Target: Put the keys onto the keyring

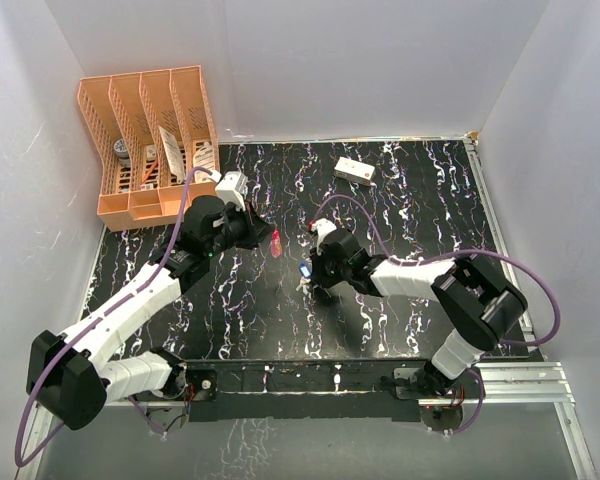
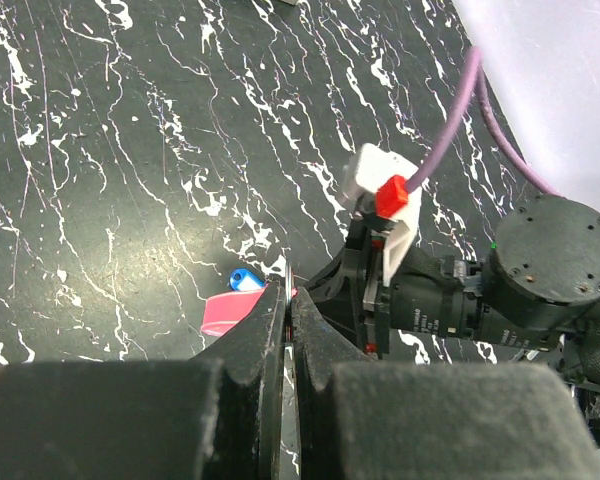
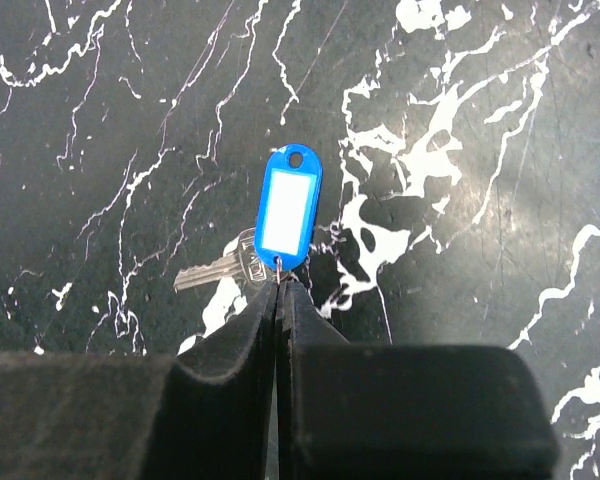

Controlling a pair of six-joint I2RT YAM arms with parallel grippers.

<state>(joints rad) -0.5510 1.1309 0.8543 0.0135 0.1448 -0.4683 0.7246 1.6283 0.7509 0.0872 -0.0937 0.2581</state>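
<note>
Left pincer (image 2: 288, 300): mine, closed, nipping the pink key tag (image 2: 223, 313) by its edge.
Right pincer (image 3: 280, 290): closed at the ring end of the blue key tag (image 3: 289, 211), with the silver key (image 3: 212, 270) dangling to its left.
Place: mid-bench (image 3: 500, 120), tags near each other but apart.
Doing it well: I should grip firmly and line up the ring slowly.

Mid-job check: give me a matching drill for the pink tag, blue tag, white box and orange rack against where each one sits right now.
Things:
1. pink tag
2. blue tag
3. white box
4. orange rack

Places:
A. far-left corner of the table
B. pinched at the tips of the right gripper, silver key beside it
C. lying alone on the far side of the table
D. at the shut tips of the left gripper

Pairs: 1-D, 2-B, 3-C, 4-A
</note>
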